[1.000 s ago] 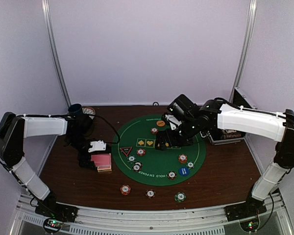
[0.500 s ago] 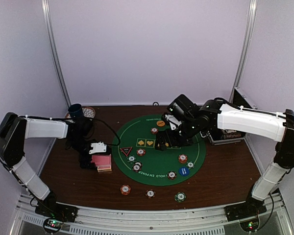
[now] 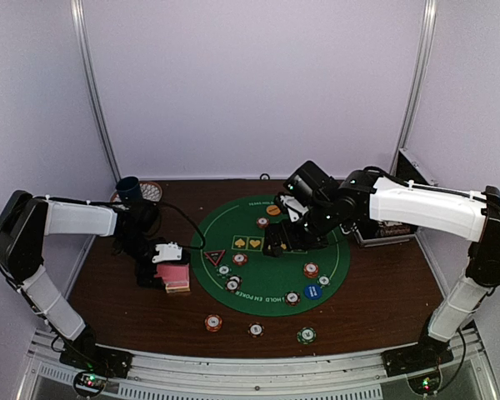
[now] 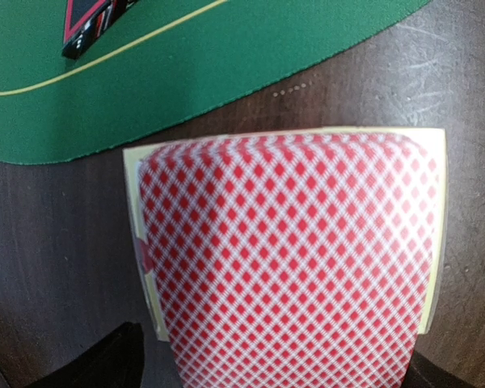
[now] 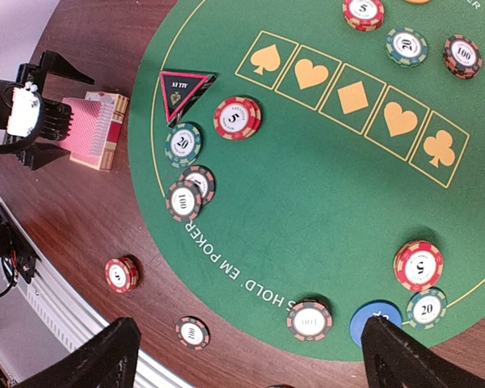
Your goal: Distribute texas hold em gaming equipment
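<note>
At centre-left of the overhead view: card deck (image 3: 176,276), red-backed; likely light, slippery, apt to fan; take by opposite side edges. Left gripper (image 4: 273,365) spread wide, flanking it; right gripper (image 5: 255,360) spread wide, empty.

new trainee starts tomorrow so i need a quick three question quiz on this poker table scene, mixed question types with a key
1. True or false: the card deck lies on the green mat.
2. How many suit symbols are printed in the row on the mat? A three, B five, C seven.
3. How many chips lie off the mat on the wooden table?
Key: 1 false, it sits on the wood beside the mat; 2 B; 3 three.
</note>
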`<state>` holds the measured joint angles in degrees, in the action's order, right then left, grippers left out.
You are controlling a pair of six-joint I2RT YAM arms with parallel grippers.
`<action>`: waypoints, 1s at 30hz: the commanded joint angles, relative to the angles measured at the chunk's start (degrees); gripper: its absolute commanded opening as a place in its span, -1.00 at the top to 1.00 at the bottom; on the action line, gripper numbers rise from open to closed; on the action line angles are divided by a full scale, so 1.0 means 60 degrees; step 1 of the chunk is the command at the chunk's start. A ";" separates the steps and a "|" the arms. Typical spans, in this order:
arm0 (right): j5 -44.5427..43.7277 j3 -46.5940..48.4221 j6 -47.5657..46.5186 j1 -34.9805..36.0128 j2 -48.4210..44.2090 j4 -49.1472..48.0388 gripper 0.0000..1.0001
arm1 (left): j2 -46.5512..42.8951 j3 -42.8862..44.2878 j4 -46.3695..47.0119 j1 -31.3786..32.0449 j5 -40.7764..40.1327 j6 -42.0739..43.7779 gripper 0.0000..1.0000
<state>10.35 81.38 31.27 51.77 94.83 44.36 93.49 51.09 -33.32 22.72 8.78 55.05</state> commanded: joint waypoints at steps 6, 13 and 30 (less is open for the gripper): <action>-0.0202 -0.0141 -0.0070 0.0049 -0.0306 -0.0045 -0.99 | 0.0250 -0.0155 0.0106 0.0066 0.0059 0.0302 -0.91; -0.0187 -0.0131 -0.0070 0.0048 -0.0284 -0.0054 -0.98 | 0.0204 -0.0160 -0.0035 0.0066 0.0160 0.0305 -0.53; -0.0014 -0.0187 -0.0011 0.0080 -0.0217 -0.0190 -0.85 | -0.0259 -0.0466 0.0353 0.0066 0.0192 0.0246 0.19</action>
<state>10.41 81.34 31.31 51.79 94.83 44.27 92.79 49.80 -32.08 22.74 9.23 56.05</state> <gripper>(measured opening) 0.930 0.660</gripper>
